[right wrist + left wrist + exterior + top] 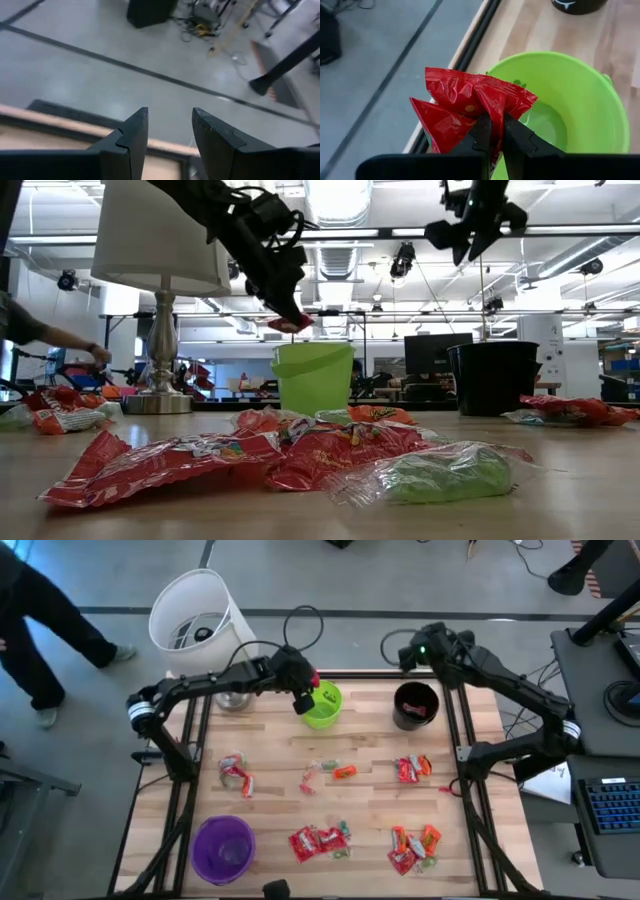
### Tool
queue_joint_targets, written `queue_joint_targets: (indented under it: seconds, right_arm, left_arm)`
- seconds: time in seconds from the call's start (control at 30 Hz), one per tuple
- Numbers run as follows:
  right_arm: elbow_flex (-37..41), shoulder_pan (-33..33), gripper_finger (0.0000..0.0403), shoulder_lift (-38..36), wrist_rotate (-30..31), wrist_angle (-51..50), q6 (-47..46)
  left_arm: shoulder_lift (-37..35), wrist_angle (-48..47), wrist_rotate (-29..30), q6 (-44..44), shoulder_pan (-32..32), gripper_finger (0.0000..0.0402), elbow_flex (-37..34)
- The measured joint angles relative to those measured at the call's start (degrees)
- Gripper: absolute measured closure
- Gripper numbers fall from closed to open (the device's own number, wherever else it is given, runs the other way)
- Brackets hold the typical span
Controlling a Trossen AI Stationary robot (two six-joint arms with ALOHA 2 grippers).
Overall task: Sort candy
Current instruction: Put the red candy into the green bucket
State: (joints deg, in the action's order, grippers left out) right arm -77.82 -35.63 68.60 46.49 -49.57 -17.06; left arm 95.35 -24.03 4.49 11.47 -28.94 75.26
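Note:
My left gripper is shut on a red flat candy packet and hangs just above the near-left rim of the green cup, as the low view also shows. My right gripper stands open and empty, high over the table's far edge, beyond the black cup. A purple cup stands at the near left. Loose candy lies in heaps on the table. My left gripper pinches the red packet between its two fingers at the packet's crumpled lower part. The fingers slant down from the table's left. The packet sticks out past the fingertips, lifted clear above the green cup's rim.
A lamp with a white shade stands at the far left corner, its base beside the left arm. More candy lies at mid table and near right. A person walks on the floor at far left.

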Motion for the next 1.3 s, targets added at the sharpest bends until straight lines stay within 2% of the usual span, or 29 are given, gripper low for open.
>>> queue_joint_targets:
  seconds: [0.23, 0.4, 0.5, 0.63, 0.9, 1.3]
  right_arm:
    - [-0.1, -6.6, 0.0257, 1.0, -1.1, 8.6, 9.0]
    - [-0.1, -11.1, 0.0257, 1.0, -7.2, 10.0, 10.7]
    - [0.0, -13.2, 0.0257, 1.0, -9.5, 9.9, 10.7]
    - [0.0, -14.7, 0.0257, 1.0, -9.6, 9.9, 12.8]
    - [0.1, -14.8, 0.0257, 1.0, -14.1, 9.7, 15.7]
    - [0.1, -14.8, 0.0257, 1.0, -14.1, 9.1, 15.6]
  left_arm:
    - [1.4, -1.3, -10.7, -0.3, -2.4, 0.0395, 0.0]
    - [2.9, -1.5, -19.2, -4.1, -3.5, 0.0395, 0.0]
    - [3.6, -1.1, -20.0, -4.6, -3.5, 0.0394, 0.0]
    - [5.4, -2.0, -20.1, -5.3, -3.6, 0.0394, 2.0]
    - [9.7, -9.6, -20.5, -5.3, -3.6, 0.039, 9.2]
    - [10.6, -17.6, -20.5, -3.6, -2.9, 0.0304, 12.9]
